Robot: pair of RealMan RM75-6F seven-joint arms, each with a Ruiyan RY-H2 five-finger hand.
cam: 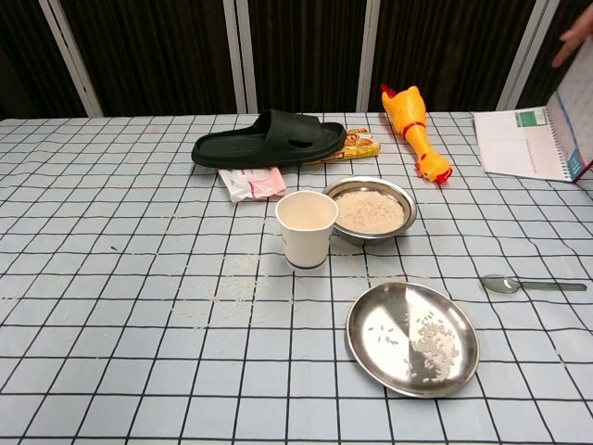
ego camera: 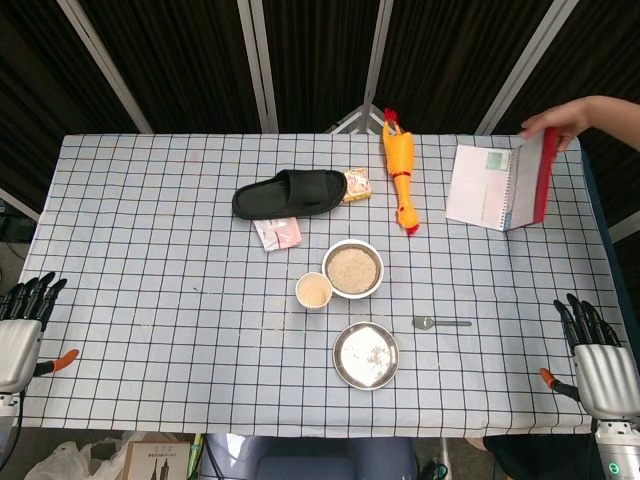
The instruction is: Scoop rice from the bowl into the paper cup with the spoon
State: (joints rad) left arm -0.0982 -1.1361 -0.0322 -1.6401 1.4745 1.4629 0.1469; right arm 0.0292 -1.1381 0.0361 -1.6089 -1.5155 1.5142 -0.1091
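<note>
Both robot hands are waiting off the near corners of the checked-cloth surface [ego camera: 150,250], the left hand [ego camera: 20,325] and right hand [ego camera: 595,355] each with fingers released and grasping nothing. Nearest them, between the two, the shallow steel plate [cam: 411,337] is carrying scattered rice grains, with a metal spoon [cam: 533,285] lying to its right. Just beyond, a white paper cup [cam: 307,229] is standing upright, touching a steel bowl of rice [cam: 370,210], likely grouped for scooping. Farther off are lying a black slipper [cam: 269,139] and a yellow rubber chicken [cam: 412,125].
</note>
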